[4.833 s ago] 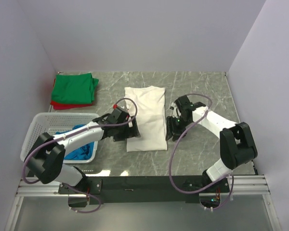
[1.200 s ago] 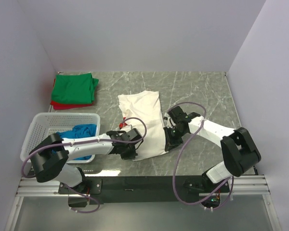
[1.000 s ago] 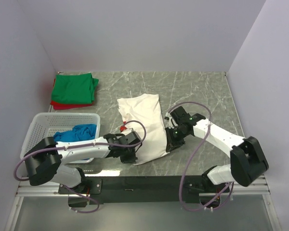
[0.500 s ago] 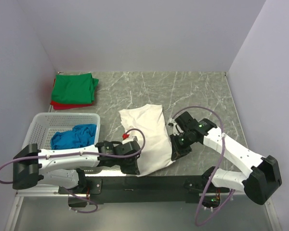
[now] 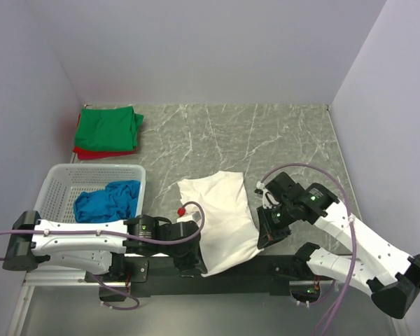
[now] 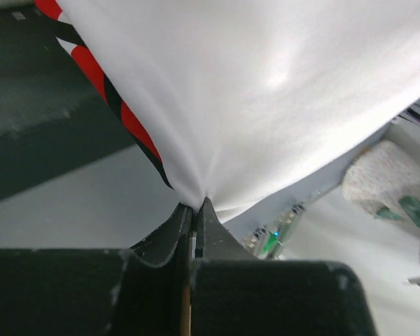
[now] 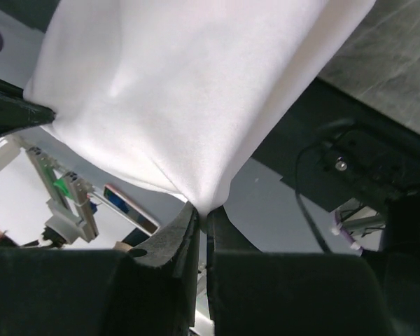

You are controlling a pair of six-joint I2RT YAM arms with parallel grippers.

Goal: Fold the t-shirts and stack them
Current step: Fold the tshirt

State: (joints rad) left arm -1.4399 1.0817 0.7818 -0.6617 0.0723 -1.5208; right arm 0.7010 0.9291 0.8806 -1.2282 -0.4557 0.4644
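Observation:
The white t-shirt (image 5: 220,217) with red print lies stretched from the table's middle over its near edge. My left gripper (image 5: 194,264) is shut on its near left corner, seen up close as white cloth (image 6: 266,91) pinched between the fingers (image 6: 196,210). My right gripper (image 5: 264,238) is shut on the near right corner, the cloth (image 7: 189,91) bunching into its fingertips (image 7: 204,213). A green t-shirt (image 5: 110,128) lies folded on a red one (image 5: 91,152) at the back left. The bright blue t-shirt (image 5: 110,199) sits crumpled in the basket.
The white lattice basket (image 5: 59,178) stands at the near left. A black rail (image 5: 224,269) runs along the near table edge, under the hanging cloth. Grey walls close in the table on three sides.
Both grippers have pulled the white t-shirt's near edge toward the arm bases, past the table edge. The shirt has slid nearer and its far end has drawn in.

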